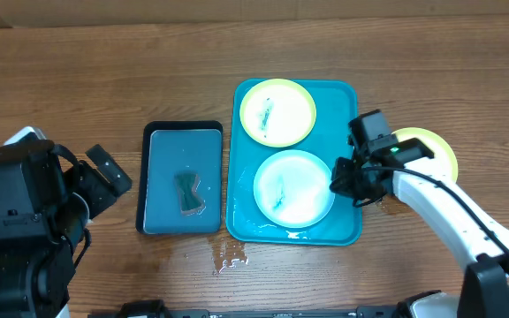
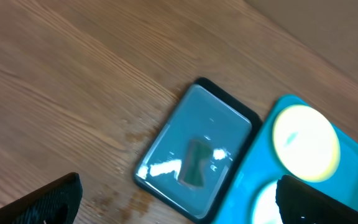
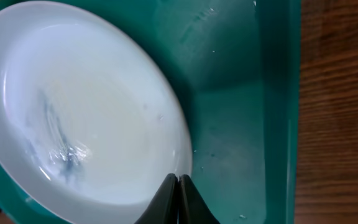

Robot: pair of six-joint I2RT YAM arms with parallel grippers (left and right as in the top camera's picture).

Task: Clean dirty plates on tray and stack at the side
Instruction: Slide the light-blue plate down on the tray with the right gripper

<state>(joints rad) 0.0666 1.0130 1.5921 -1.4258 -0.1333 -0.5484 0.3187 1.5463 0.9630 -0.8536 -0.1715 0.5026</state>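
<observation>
The turquoise tray (image 1: 336, 106) lies right of the middle of the table (image 1: 104, 71), running from mid-depth toward the near edge. The light blue plate (image 1: 292, 187) fills its near half, with a blue-green smear in its whitish centre. A smeared yellow-green plate (image 1: 277, 112) fills the far half. The right gripper (image 1: 343, 181) sits at the light blue plate's right rim. Its fingers (image 3: 166, 202) are pressed together, but I cannot tell whether they nip the rim. The right arm crosses over another yellow-green plate (image 1: 436, 146), which lies on the wood just right of the tray and is partly hidden.

A dark blue tray (image 1: 184, 126) holding a dark sponge-like piece (image 1: 188, 194) lies just left of the turquoise tray. A small puddle (image 1: 232, 256) wets the wood toward the near edge. The left gripper (image 1: 106, 181) hangs near the left edge, jaws spread wide and holding nothing.
</observation>
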